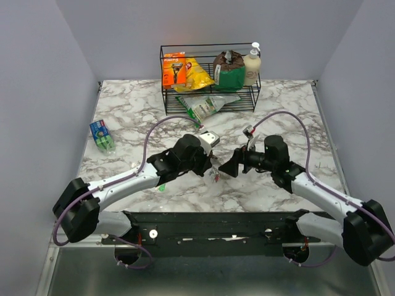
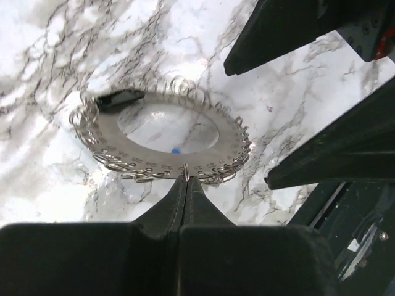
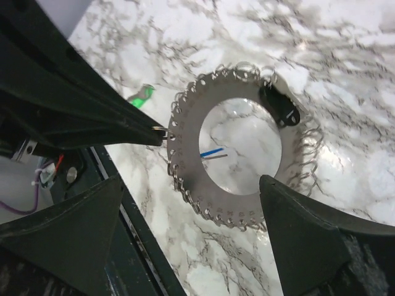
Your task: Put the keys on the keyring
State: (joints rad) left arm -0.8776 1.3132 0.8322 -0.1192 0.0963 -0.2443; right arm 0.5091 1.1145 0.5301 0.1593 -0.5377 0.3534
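The keyring (image 2: pixel 111 140) is a flat silver ring-shaped disc fringed with many small wire loops, held tilted above the marble. My left gripper (image 2: pixel 186 180) is shut on one small loop at its near rim. In the right wrist view the keyring (image 3: pixel 185 120) hangs between my open right gripper's (image 3: pixel 191 182) fingers, which do not touch it. A blue-headed key (image 3: pixel 210 152) shows through the disc's hole, lying on the table. A green-headed key (image 3: pixel 142 95) lies beyond the left fingers. A small dark oval clip (image 3: pixel 279 105) sits on the disc's far rim. Both grippers meet at mid-table in the top view (image 1: pixel 217 168).
A black wire rack (image 1: pixel 210 92) with packets and a bottle stands at the back. A snack bag (image 1: pixel 207 105) lies in front of it. A blue-green pack (image 1: pixel 102 135) lies at the left. A small white box (image 1: pixel 210 137) sits on the left gripper.
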